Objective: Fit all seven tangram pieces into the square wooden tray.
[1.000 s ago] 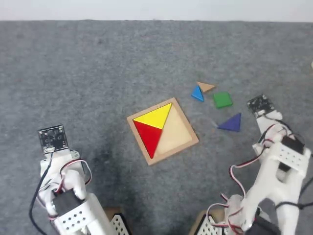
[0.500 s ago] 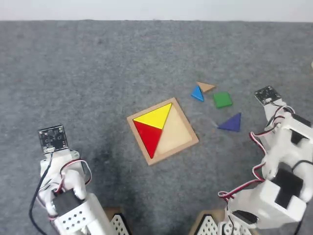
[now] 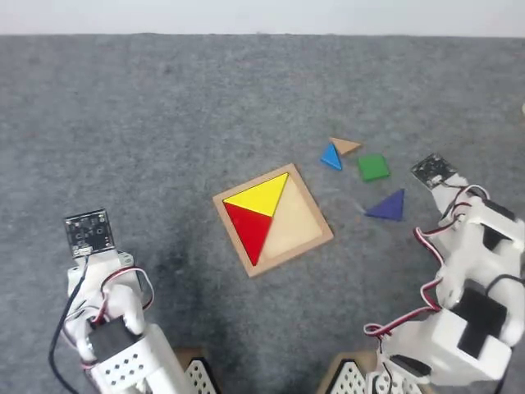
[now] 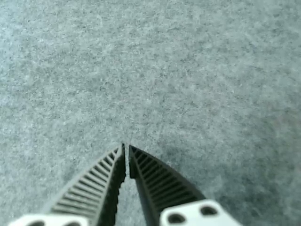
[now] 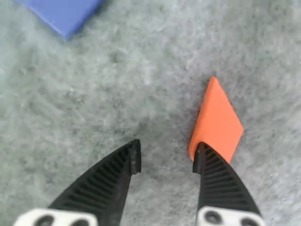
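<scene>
The tray (image 3: pixel 297 228) sits in the middle of the grey mat (image 3: pixel 164 123). A yellow triangle (image 3: pixel 258 197) and a red triangle (image 3: pixel 248 228) lie inside it, on its left side. They touch each other. The right side of the tray is bare wood.

Four pieces lie on the mat to the right of the tray. A light blue triangle (image 3: pixel 330 156) and a tan triangle (image 3: pixel 345 146) are just beside each other, farthest away. A green square (image 3: pixel 373 167) is near them. A dark blue triangle (image 3: pixel 387 206) is nearer.

The right gripper (image 5: pixel 167 159) is open, low over the mat. An orange piece (image 5: pixel 216 122) lies flat at the tip of one finger.

The left gripper (image 4: pixel 127 151) is closed on nothing, over bare mat at the near left.
</scene>
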`<state>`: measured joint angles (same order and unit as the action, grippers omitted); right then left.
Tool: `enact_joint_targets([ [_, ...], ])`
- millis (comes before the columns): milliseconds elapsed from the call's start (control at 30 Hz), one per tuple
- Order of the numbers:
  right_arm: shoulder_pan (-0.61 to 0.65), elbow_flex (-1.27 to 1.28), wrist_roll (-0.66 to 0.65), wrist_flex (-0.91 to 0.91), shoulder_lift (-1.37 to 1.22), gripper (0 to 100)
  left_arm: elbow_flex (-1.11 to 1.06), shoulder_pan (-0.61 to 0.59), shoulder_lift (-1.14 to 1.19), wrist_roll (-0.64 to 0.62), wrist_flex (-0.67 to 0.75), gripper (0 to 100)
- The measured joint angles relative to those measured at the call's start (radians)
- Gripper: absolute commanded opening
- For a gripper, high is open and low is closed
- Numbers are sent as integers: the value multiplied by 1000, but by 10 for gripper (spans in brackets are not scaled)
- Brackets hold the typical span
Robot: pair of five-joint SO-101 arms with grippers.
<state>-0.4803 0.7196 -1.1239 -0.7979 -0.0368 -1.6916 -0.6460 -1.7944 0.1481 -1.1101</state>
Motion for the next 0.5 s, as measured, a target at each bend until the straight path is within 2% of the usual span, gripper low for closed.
enact_joint_targets([
  [267,11,213,-80,0,195,169,0,0,0,0,0,15],
  [500,0,302,-92,-149,443,169,0,0,0,0,0,15],
])
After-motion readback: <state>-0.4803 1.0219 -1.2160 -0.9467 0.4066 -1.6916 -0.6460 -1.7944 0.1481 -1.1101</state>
